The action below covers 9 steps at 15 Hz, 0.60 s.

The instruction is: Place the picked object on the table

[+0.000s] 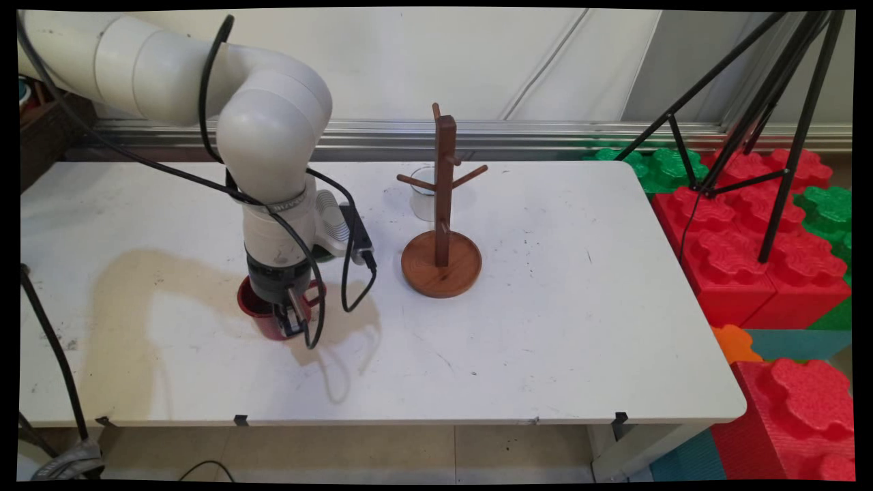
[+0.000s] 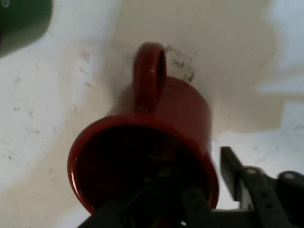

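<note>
Red mug (image 2: 142,156) filled the hand view, its open mouth toward the camera and its handle sticking out on the far side, toward the picture's top. One black finger (image 2: 190,209) sat inside the mug; the other finger stood outside the wall, at lower right. Jaws straddled the mug's wall to one side of the handle; whether they pinched it or only bracketed it could not be told. A dark green thing (image 2: 21,21) showed at the upper-left corner of the hand view, too cropped to name.

From the main view, the arm came in from upper left, bent at a large elbow joint and dropped its wrist almost straight down, with the gripper (image 1: 290,317) pointing at the bench (image 1: 545,327). Black cables looped off the wrist. The mug stood upright on the left half of the bench, long axis vertical, mouth up, handle toward the right. It sat in the arm's tan shadow on the bench top.

Wooden mug tree (image 1: 442,218) stood right of the arm, well apart from the mug, upright on a round base, pegs bare. A clear glass beaker (image 1: 423,194) stood just behind it. A black tripod (image 1: 764,102) and red and green foam blocks (image 1: 750,232) lay beyond the bench's right end.
</note>
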Tool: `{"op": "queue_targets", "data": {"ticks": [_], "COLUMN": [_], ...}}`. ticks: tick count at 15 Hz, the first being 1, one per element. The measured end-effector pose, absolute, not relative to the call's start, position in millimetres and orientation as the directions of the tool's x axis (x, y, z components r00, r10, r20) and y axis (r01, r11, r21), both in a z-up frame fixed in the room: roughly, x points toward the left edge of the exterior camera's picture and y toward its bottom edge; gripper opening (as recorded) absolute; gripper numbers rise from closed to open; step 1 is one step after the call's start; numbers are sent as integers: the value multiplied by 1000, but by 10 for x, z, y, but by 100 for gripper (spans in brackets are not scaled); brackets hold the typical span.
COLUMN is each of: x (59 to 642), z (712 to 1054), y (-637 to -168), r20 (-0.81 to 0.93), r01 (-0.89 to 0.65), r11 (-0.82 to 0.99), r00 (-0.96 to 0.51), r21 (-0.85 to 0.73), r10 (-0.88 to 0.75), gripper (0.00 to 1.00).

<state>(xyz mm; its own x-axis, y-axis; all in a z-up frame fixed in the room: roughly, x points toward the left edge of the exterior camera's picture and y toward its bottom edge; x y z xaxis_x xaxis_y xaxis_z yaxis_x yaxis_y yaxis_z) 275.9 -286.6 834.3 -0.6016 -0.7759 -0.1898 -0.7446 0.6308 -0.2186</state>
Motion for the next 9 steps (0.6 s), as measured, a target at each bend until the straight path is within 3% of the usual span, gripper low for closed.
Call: {"op": "queue_targets", "data": {"ticks": [9], "x": [2683], "z": [8326], "y": [-2893], "r20": [-172], "r01": [-721], "r11": [652], "r00": [-630], "r21": [-232], "r10": [-758], "gripper": [100]}}
